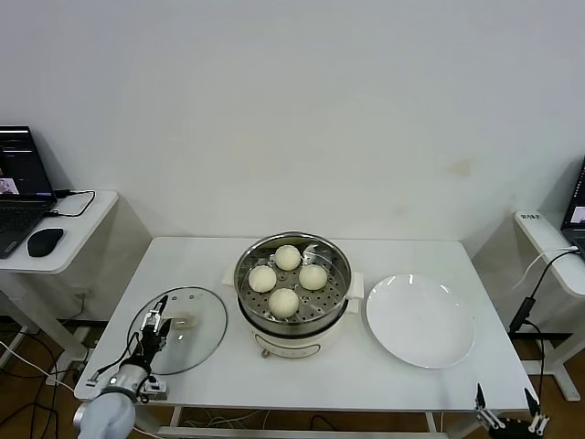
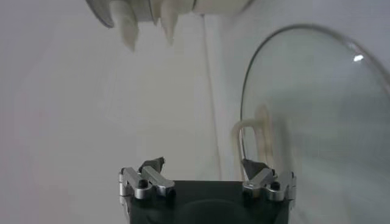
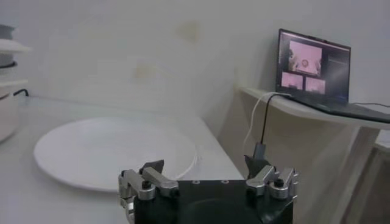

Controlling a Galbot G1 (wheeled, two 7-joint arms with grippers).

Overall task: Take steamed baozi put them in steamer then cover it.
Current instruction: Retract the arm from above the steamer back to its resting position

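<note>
Four cream-white baozi (image 1: 288, 257) (image 1: 262, 278) (image 1: 313, 276) (image 1: 283, 302) sit on the perforated tray of the shiny steamer (image 1: 340, 274) at the table's middle. The steamer is uncovered. The glass cover (image 1: 207, 322) lies flat on the table to the steamer's left, with its cream handle (image 1: 186, 321) up. My left gripper (image 1: 157, 325) is open and low over the cover's left part, just short of the handle. In the left wrist view the gripper (image 2: 204, 165) is empty, with the cover (image 2: 323, 122) and handle (image 2: 250, 131) ahead. My right gripper (image 1: 505, 404) is open and parked off the table's front right corner.
A flat white plate (image 1: 420, 320) lies to the right of the steamer and shows in the right wrist view (image 3: 109, 152). Side desks with laptops (image 1: 18, 183) (image 3: 314, 67) stand at both sides. A mouse (image 1: 44, 241) lies on the left desk. Cables hang off both desks.
</note>
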